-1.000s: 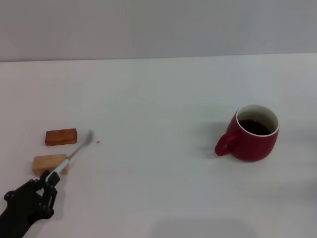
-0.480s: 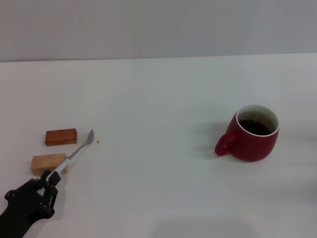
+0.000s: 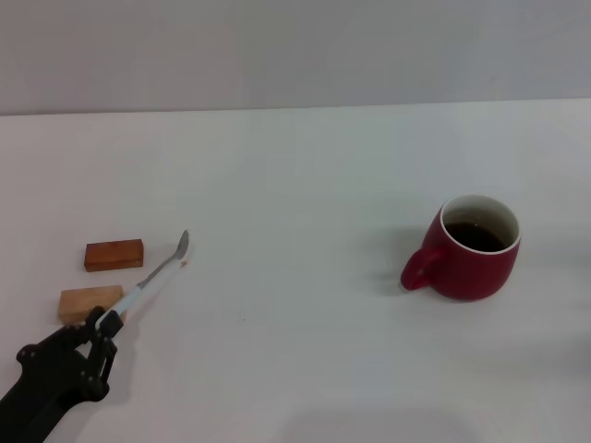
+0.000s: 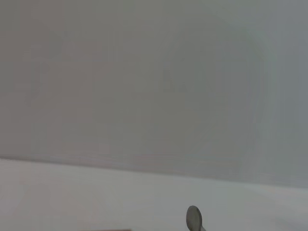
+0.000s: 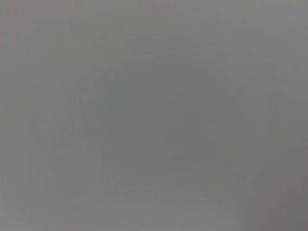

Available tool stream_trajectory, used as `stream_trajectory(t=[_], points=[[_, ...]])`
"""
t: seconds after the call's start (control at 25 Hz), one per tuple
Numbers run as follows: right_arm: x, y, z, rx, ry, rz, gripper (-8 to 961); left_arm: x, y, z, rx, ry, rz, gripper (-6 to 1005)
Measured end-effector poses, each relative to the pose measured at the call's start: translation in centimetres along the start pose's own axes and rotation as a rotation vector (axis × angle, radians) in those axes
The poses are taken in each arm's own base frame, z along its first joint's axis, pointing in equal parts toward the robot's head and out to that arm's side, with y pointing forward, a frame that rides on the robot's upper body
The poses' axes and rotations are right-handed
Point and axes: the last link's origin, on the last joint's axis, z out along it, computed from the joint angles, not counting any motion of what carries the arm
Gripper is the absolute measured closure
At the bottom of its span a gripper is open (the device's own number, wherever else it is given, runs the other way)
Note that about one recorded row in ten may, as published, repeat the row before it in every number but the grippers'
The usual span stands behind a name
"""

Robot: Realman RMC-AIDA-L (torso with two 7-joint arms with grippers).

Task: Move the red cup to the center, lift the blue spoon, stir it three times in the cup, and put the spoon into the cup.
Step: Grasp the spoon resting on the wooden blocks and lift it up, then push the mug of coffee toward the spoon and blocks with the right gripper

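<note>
Plain white table [image 3: 295, 166] below a bare, seemingly pale grey wall [image 3: 295, 46], soft even light.

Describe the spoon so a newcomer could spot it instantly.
On the white table, look to the robot's left, far from the red mug. Beside two wooden blocks, the left hand holds the spoon by its handle end. It is the only slim thing there: pale-blue handle, grey metal bowl.

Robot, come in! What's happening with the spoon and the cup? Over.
Left tool shut on blue spoon, bowl end raised. Right tool out of sight. Red cup stands far to the right, open table between. Two wooden blocks lie beside the spoon.
</note>
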Motion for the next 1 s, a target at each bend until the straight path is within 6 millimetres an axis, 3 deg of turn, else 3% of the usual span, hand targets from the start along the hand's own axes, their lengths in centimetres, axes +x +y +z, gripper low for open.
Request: stream_trajectory(t=[0.2, 0.76, 1.0], points=[[0.1, 0.0, -0.1, 0.0, 0.003, 0.001, 954, 0.9, 0.1, 1.1, -0.04, 0.03, -0.033, 856], [0.8, -0.7, -1.5, 0.014, 0.026, 0.012, 954, 8.4, -0.5, 12.9, -0.297, 0.055, -0.052, 858], [0.9, -1.0, -1.8, 0.01, 0.031, 0.001, 954, 9.8, -0.2, 14.3, -0.35, 0.043, -0.061, 859]])
